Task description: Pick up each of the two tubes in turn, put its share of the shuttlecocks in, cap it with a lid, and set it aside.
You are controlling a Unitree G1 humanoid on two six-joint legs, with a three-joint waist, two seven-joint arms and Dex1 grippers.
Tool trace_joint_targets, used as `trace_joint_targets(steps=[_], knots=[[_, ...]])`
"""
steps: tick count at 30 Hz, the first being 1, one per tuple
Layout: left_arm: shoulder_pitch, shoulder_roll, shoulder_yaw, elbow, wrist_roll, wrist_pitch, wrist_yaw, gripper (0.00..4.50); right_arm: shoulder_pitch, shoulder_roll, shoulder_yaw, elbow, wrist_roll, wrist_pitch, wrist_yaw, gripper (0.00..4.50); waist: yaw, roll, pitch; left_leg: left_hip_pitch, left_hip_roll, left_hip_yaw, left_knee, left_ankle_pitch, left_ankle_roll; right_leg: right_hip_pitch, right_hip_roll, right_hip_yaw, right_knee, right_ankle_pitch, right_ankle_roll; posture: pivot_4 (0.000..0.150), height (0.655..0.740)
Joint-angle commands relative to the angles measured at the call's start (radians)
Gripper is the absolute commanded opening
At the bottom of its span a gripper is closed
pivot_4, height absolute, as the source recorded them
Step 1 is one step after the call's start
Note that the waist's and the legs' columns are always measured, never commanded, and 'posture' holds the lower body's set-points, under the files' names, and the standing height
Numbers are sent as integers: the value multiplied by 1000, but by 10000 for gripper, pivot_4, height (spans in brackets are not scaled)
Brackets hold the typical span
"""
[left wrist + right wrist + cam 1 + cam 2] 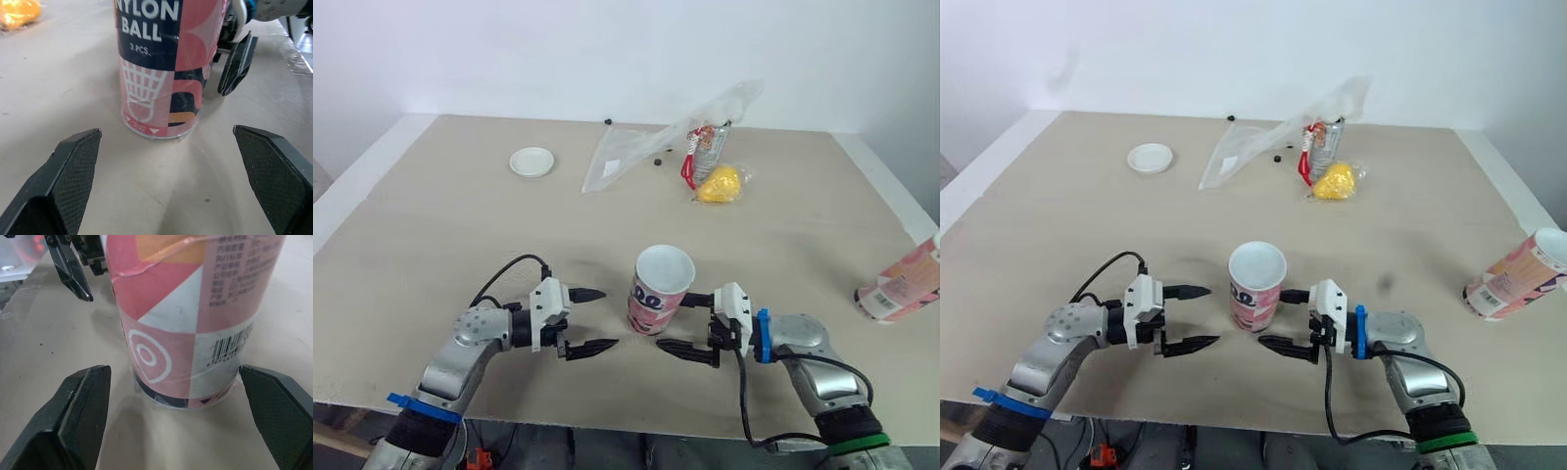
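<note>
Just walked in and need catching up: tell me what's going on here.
The left gripper and right gripper are open on either side of an upright tube, neither closed on it. It stands uncapped. A second tube stands upright near the right edge of the table. A lid and a bag lie at the far side.

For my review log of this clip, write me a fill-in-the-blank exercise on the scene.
The tube between the left gripper and the right gripper stands ____ rather than lying down.
Both grippers' fingers are ____, gripping nothing.
The second tube stands by the ____ edge of the table.
Missing words: upright; open; right.
</note>
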Motion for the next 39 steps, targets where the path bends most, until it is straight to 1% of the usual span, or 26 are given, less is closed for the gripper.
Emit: trace_joint_targets(steps=[1, 16, 25, 30, 32, 33, 39], knots=[[8, 13, 22, -53, -20, -3, -1, 45000, -32, 27, 15, 0, 4, -24, 4, 44951, 0, 0, 0, 0, 0, 0, 0, 0, 0, 0, 0, 0, 0, 0, 0, 1500, 7400], [40, 15, 16, -81, -18, 14, 24, 45000, -116, 116, 63, 93, -35, -58, -14, 44951, 0, 0, 0, 0, 0, 0, 0, 0, 0, 0, 0, 0, 0, 0, -1, 1500, 7400], [44, 15, 12, -83, -13, 10, 25, 45000, -141, 160, 93, 136, -52, -76, -10, 44951, 0, 0, 0, 0, 0, 0, 0, 0, 0, 0, 0, 0, 0, 0, -1, 1500, 7400], [43, 15, 10, -80, -7, 4, 24, 45000, -137, 163, 92, 140, -55, -81, -3, 44951, 0, 0, 0, 1, 0, 0, 0, 0, 0, 0, 0, 0, 0, 0, -1, 1500, 7400], [42, 15, 8, -79, -5, 2, 23, 45000, -132, 160, 92, 138, -55, -83, 0, 39139, 0, 0, 0, 1, 0, 0, 0, 0, 0, 0, 0, 0, 0, 0, -1, 1500, 7400], [41, 14, 7, -77, -5, 0, 23, 45000, -129, 159, 91, 136, -56, -84, -3, 38411, 0, 0, 0, 1, 0, 0, 0, 0, 0, 0, 0, 0, 0, 0, -1, 1500, 7400], [24, 13, 4, -56, 3, -15, 14, 45000, -95, 134, 75, 94, -47, -71, -10, 38411, 0, 0, 0, 1, 1, 0, 0, 0, 0, 0, 0, 0, 0, 1, -1, 1500, 7400]])
